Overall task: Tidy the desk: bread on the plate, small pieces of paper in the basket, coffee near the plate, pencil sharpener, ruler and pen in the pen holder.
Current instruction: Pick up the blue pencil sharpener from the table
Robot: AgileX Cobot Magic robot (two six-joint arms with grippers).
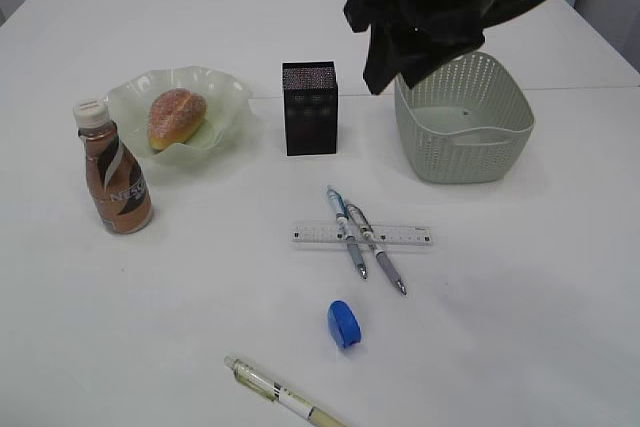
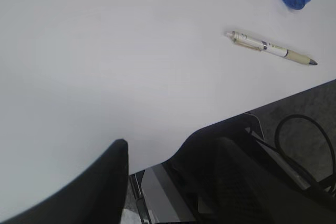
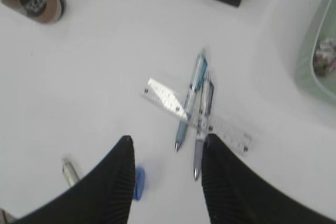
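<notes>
- Exterior view: a white bench (image 1: 520, 277) fills the frame, with a pale wall strip behind it. A golden bread roll (image 1: 176, 117) lies on a wavy pale-green glass plate (image 1: 228, 95); a brown coffee bottle with a white cap (image 1: 112, 168) stands just beside the plate. A black square pen holder (image 1: 310, 108) stands upright at centre, and a sage-green perforated plastic basket (image 1: 463, 119) sits to its right. Two grey-blue pens (image 1: 362, 238) lie crossed over a clear plastic ruler (image 1: 410, 236); a blue pencil sharpener (image 1: 343, 324) and a cream pen (image 1: 280, 394) lie nearer the front edge. The black right arm (image 1: 440, 2) hangs above the basket's rear rim.
- Left wrist view: the left pincer (image 2: 157, 156) hovers over bare bench at its edge, fingers apart and holding nothing; the cream pen and sharpener lie well away.
- Right wrist view: the right pincer (image 3: 165, 182) is raised above the crossed pens and ruler, fingers (image 3: 118, 182) spread, empty. Crumpled paper (image 3: 325, 56) lies in the basket.
</notes>
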